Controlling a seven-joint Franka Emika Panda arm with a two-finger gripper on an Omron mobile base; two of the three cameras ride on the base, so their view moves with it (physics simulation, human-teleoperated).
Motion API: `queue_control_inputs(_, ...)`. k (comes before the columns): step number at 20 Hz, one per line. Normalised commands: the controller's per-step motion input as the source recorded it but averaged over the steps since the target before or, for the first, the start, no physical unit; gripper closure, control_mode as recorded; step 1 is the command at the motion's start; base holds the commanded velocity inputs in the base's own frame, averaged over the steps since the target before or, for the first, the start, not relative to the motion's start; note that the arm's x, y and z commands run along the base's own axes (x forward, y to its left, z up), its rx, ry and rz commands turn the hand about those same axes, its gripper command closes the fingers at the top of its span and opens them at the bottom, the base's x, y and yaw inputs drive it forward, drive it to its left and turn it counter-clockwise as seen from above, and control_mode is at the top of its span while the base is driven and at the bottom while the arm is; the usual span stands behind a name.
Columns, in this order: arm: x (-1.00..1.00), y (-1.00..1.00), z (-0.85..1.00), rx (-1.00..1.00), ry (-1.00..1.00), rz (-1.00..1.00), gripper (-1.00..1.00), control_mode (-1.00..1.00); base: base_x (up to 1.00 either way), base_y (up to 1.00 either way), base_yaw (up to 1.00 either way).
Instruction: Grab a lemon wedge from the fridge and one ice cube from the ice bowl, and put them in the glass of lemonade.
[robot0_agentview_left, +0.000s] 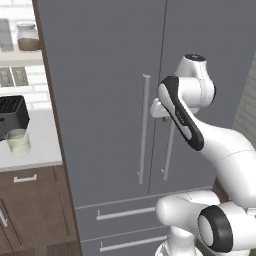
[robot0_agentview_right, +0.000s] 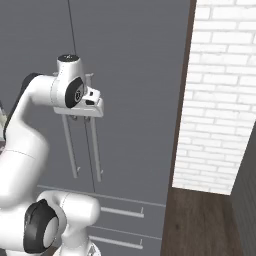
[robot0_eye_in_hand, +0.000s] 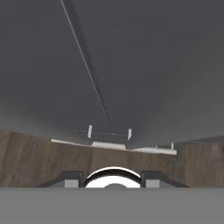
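Fridge (robot0_agentview_left: 105, 100): doors closed, lemon wedge presumably inside, hidden. Right door's handle (robot0_agentview_right: 96, 150) running vertically, hanging directly beneath the claw (robot0_agentview_right: 82, 118), which is held out clear of the door; jaw opening cannot be told.

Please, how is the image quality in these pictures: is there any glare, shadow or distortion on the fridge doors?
Left base view: fridge evenly lit, matte, no glare; its handle looks soft and slightly blurred. Right base view: the tool casts faint shadows on the doors. Hand view: strong foreshortening, the door seam slants steeply and the doors darken toward the top.
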Motion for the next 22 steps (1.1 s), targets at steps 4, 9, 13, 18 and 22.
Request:
queue_control_inputs(4, -0.22, -0.26, -0.05, 0.04, 0.02, -0.08, -1.0, -1.0, 0.0, 0.0, 0.0)
queue_control_inputs(9, -0.3, -0.11, -0.03, 0.0, -0.01, -0.09, -1.0, -1.0, 0.0, 0.0, 0.0)
queue_control_inputs(13, -0.54, -0.01, -0.03, 0.0, -0.03, -0.01, -1.0, -1.0, 0.0, 0.0, 0.0)
queue_control_inputs(18, -0.27, -0.02, 0.0, 0.01, 0.0, -0.02, -1.0, -1.0, 0.0, 0.0, 0.0)
queue_control_inputs(22, 0.0, 0.0, 0.0, 0.0, 0.0, 0.0, -1.0, 1.0, -0.5, -0.01, -0.02)
